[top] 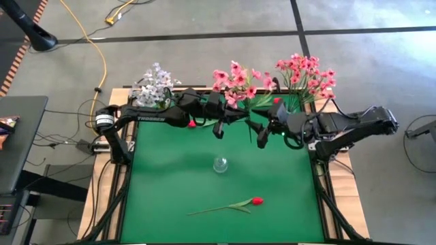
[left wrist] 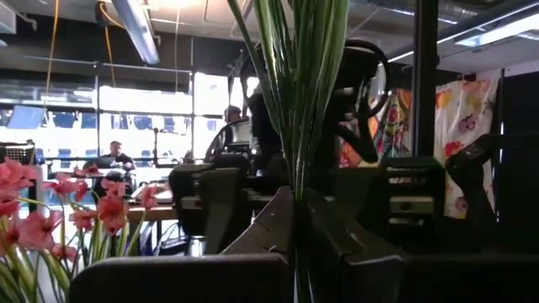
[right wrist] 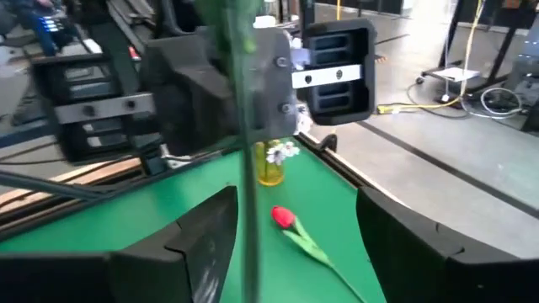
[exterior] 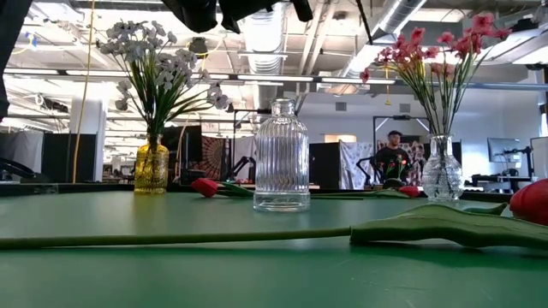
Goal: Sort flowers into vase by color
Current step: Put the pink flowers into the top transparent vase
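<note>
The table [top: 170, 177] was covered in a green mat, and a clear ribbed glass vase [top: 220, 165] stood near its centre. A red bud [top: 257, 201] on a long green stem lay at about five o'clock from that vase, and a second red bud [top: 192, 124] lay at about eleven o'clock. A yellow vase [exterior: 151, 168] of whitish flowers stood farther out at eleven o'clock, and a clear vase [exterior: 442, 170] of pink sprays at about one o'clock.

Ribbed clear bottle [exterior: 282, 156] standing empty mid-table on green cloth [exterior: 171, 274]. Far left, yellow vase [exterior: 151, 169] with whitish flowers [exterior: 158, 60]; far right, clear vase [exterior: 442, 171] with pink flowers [exterior: 437, 43]. Nearest, one long green stem [exterior: 171, 237] lying flat, leaf [exterior: 437, 227] and red bud [exterior: 533, 202] at right; another red bud [exterior: 205, 187] lying behind the bottle; person [exterior: 393, 154] in the room beyond.
</note>
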`<state>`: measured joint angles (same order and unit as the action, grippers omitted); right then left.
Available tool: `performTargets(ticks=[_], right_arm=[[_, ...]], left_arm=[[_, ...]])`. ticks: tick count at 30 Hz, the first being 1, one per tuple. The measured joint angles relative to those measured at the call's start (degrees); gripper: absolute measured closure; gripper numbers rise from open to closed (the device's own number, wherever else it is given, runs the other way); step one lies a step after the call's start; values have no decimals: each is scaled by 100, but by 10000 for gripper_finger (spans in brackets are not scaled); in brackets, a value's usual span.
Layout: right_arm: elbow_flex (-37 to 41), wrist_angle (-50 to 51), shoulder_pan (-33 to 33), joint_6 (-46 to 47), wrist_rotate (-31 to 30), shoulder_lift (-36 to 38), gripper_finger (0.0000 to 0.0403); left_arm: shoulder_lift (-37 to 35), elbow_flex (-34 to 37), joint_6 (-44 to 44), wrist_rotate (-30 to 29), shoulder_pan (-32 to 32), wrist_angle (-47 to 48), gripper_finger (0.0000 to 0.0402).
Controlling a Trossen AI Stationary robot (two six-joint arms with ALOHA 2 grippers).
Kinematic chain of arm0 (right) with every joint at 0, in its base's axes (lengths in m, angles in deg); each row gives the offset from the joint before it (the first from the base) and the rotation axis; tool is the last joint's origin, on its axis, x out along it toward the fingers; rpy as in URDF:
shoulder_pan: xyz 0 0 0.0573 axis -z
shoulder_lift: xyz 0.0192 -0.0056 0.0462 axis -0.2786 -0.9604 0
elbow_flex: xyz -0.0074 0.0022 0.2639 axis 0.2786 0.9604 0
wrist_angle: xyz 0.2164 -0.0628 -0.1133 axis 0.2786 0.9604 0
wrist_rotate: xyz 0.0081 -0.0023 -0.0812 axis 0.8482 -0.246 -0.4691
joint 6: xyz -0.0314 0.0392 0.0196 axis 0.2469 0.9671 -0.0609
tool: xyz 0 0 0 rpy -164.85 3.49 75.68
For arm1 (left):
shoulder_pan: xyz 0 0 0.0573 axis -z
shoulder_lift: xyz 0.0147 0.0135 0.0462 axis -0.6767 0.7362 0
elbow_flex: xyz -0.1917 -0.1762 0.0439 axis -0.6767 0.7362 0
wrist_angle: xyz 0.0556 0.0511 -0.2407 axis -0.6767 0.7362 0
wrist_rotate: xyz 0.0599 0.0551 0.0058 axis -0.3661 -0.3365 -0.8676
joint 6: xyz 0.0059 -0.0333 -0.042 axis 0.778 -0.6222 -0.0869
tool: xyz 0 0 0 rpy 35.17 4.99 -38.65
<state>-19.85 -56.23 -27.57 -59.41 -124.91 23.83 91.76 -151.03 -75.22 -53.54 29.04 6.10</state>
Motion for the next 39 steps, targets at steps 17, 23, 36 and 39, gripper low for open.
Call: performTargets(ticks=[17,23,36,39], right_arm=[[0,-2,329,-59,622,-44,293],[0,30,329,-189,616,-48,381],[0,958,165,48,-466,228,380],[139,1247,63,300,-925,412,380]], left_arm=[[-8,0,39,-225,-1,22,401],[-14,2,-44,-454,-1,186,392],[-207,17,-611,289,-364,1003,235],[-376,19,-759,496,-584,1590,215]])
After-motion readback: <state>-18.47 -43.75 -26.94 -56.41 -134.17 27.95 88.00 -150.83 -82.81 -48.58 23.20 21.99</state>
